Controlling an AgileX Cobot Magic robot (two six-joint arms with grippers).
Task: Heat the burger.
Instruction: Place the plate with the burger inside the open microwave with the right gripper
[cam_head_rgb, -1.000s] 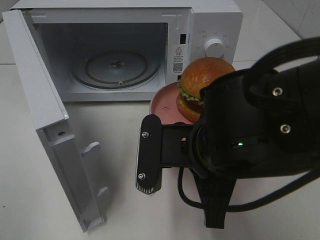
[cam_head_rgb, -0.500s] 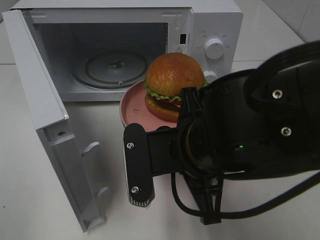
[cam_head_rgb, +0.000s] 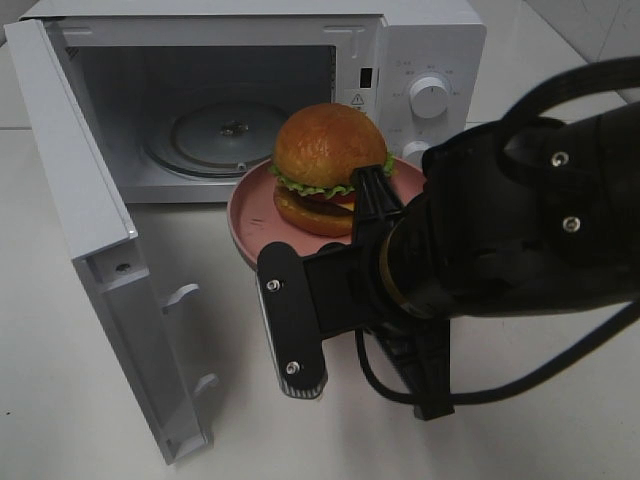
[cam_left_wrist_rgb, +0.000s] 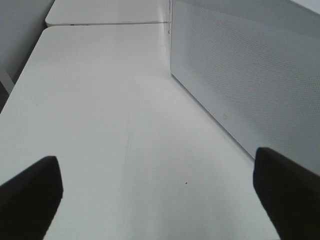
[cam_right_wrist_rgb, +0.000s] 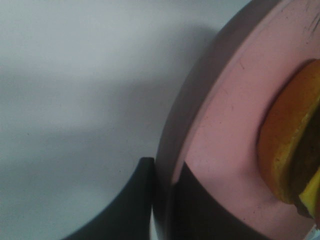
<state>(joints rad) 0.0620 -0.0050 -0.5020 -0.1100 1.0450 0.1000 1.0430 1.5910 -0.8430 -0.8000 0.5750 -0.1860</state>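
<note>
The burger (cam_head_rgb: 330, 165), with a glossy brown bun and a lettuce frill, rides on a round pink plate (cam_head_rgb: 250, 215) just in front of the open microwave (cam_head_rgb: 430, 40). My right gripper (cam_right_wrist_rgb: 162, 205) is shut on the plate's rim (cam_right_wrist_rgb: 220, 125), one finger above it and one below. The burger's (cam_right_wrist_rgb: 285, 145) lower bun shows close by in the right wrist view. The plate hangs above the table, right of the glass turntable (cam_head_rgb: 230, 135). My left gripper (cam_left_wrist_rgb: 157, 192) stands open and holds nothing, low over the table beside the microwave's perforated wall (cam_left_wrist_rgb: 250, 75).
The microwave door (cam_head_rgb: 90, 220) swings wide open toward the front left. My bulky right arm (cam_head_rgb: 520, 250) and its cable cover the table's right half. White tabletop (cam_left_wrist_rgb: 100, 100) stretches away beside the left gripper.
The right gripper has carried the plate and burger leftward, from in front of the control panel toward the microwave's opening. The left gripper has not moved.
</note>
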